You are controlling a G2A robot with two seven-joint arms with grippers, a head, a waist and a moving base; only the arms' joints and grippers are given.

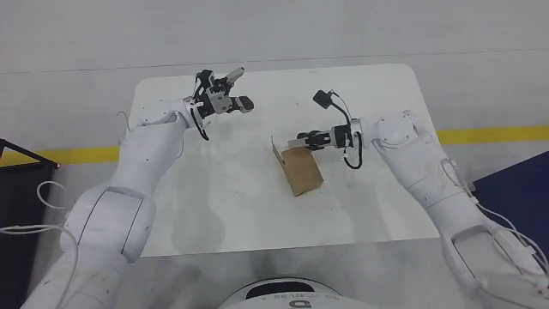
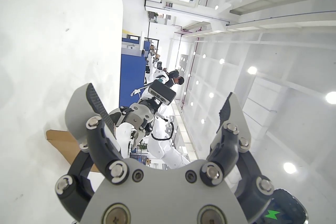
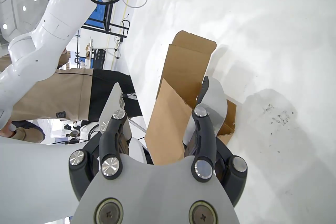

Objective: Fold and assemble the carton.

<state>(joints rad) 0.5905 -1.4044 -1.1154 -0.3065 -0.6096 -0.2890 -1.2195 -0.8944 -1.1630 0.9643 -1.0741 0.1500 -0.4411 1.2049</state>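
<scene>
While the carton (image 1: 300, 170) lies near the table (image 1: 369, 94) centre, the right gripper (image 1: 302, 140) sits at its far edge, fingers (image 3: 203, 89) spread wide astride a raised flap (image 3: 170, 114); the left gripper (image 1: 240, 88), even wider and empty, hangs well apart, leaving the right one nearer

White table (image 1: 214, 197), rounded corners: one brown cardboard carton (image 1: 301, 172) lying right of centre, partly folded, one flap raised; faint dark scuff marks (image 3: 278, 114) on surface nearby
</scene>
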